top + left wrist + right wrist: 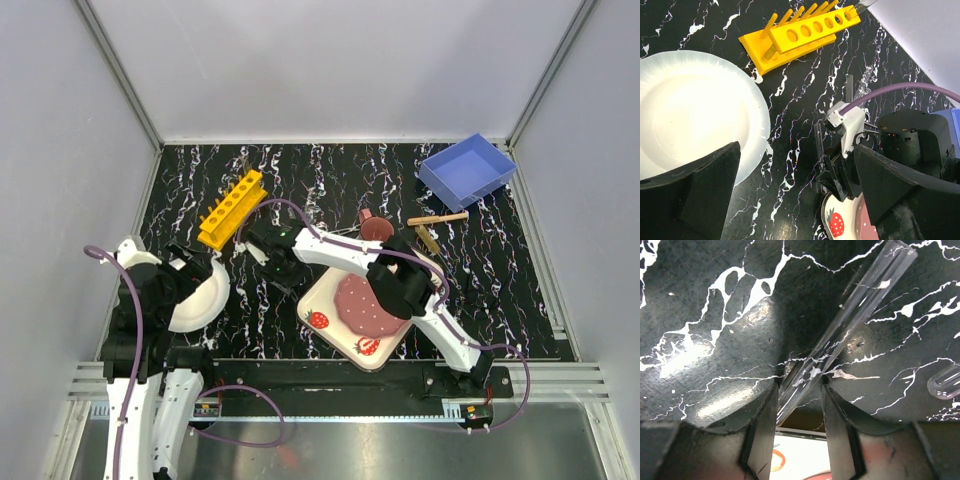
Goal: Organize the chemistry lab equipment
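1. Right gripper (800, 385) is down on the black white-veined table (715, 290), straddling 1 thin clear tube (860, 305) that lies flat and slants away.
2. Its pads are closing in on both sides of that tube; it is not clamped yet.
3. A 2nd clear tube (945, 382) lies on the table at the right edge of the wrist view.
4. The yellow plastic rack with a row of holes (232, 208) sits just beyond the gripper.
5. Left gripper (796, 150) hangs with jaws wide apart over the rim of the round white plate (690, 110), holding nothing.

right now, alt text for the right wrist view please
A clear tube lies diagonally on the black marbled table, its near end between the fingers of the right gripper. The rounded end of a second tube shows at the right edge, and a bit of white tray below.
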You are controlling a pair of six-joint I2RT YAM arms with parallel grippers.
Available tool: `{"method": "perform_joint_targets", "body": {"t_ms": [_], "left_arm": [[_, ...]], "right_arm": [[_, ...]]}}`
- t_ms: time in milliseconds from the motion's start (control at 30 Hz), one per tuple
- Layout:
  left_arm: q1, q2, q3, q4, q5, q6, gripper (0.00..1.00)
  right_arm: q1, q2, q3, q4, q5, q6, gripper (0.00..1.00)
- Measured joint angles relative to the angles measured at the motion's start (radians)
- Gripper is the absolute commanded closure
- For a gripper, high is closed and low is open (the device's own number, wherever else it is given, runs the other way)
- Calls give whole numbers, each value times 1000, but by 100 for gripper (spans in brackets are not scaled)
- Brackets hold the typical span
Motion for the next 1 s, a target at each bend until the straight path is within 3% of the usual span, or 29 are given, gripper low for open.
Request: {"method": "perform_joint_targets", "body": {"t_ms": [533, 1000], "left_arm": [[0, -14, -1, -3, 53, -5, 1], [0, -58, -1, 13, 227, -71, 1]], "right_arm": [[0, 63, 103, -32, 4, 25, 73], [-60, 71, 256, -75, -142, 8, 75]]}}
